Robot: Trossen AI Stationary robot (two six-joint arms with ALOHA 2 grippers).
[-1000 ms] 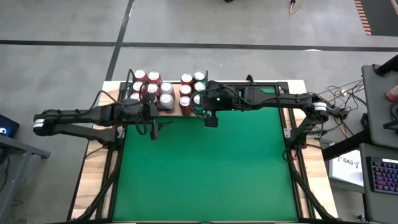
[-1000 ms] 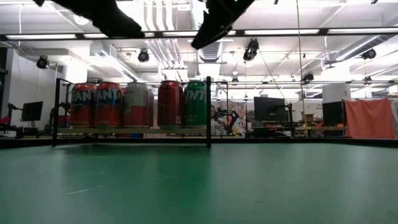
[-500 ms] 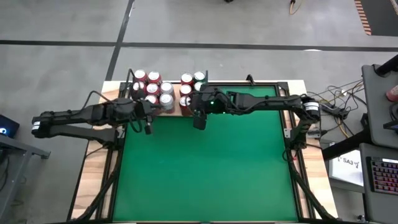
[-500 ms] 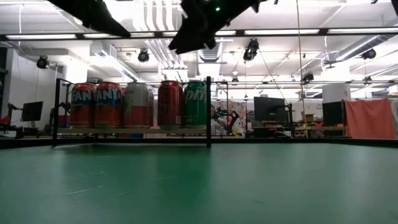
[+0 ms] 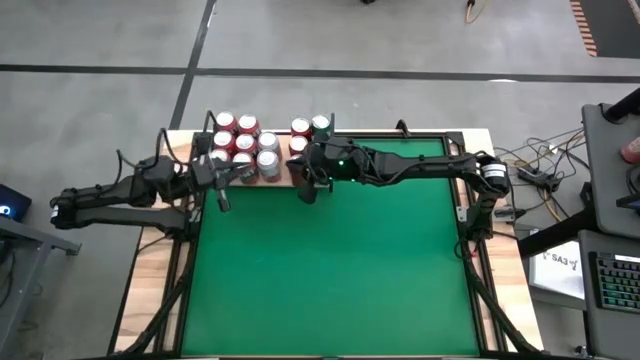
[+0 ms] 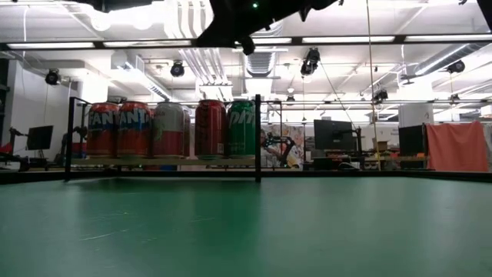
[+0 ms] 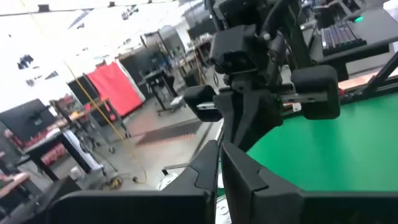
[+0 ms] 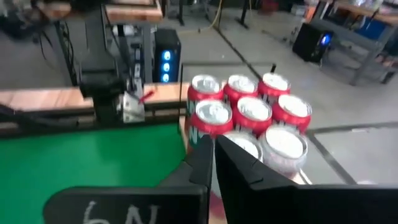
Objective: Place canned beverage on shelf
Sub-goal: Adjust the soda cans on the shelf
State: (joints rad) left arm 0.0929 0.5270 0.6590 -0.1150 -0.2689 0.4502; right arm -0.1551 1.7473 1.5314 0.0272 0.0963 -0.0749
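Note:
Several beverage cans, red, silver and one green, stand upright on the pale wood shelf [image 5: 282, 172] at the table's far edge, in a left cluster [image 5: 245, 140] and a right cluster [image 5: 308, 133]. The low view shows them in a row [image 6: 169, 129] behind a black upright rod [image 6: 257, 138]. My left gripper [image 5: 222, 198] is shut and empty in the air, just in front of the shelf's left end. My right gripper [image 5: 310, 192] hovers shut and empty in front of the right cluster. The right wrist view looks past its shut fingers [image 8: 211, 155] onto can tops [image 8: 249, 115].
Green felt [image 5: 330, 270] spreads free from the shelf to the near edge. Light wooden strips [image 5: 150, 270] run along the table's sides. A desk with a keyboard [image 5: 612, 280] and cables stands off the right side.
Both grippers have shut on nothing. My left gripper has risen and shifted slightly toward the table's left edge, staying close to the cans. My right gripper has moved toward the table's left edge along the front of the shelf and tipped up nearer to level. The cans have stayed in place.

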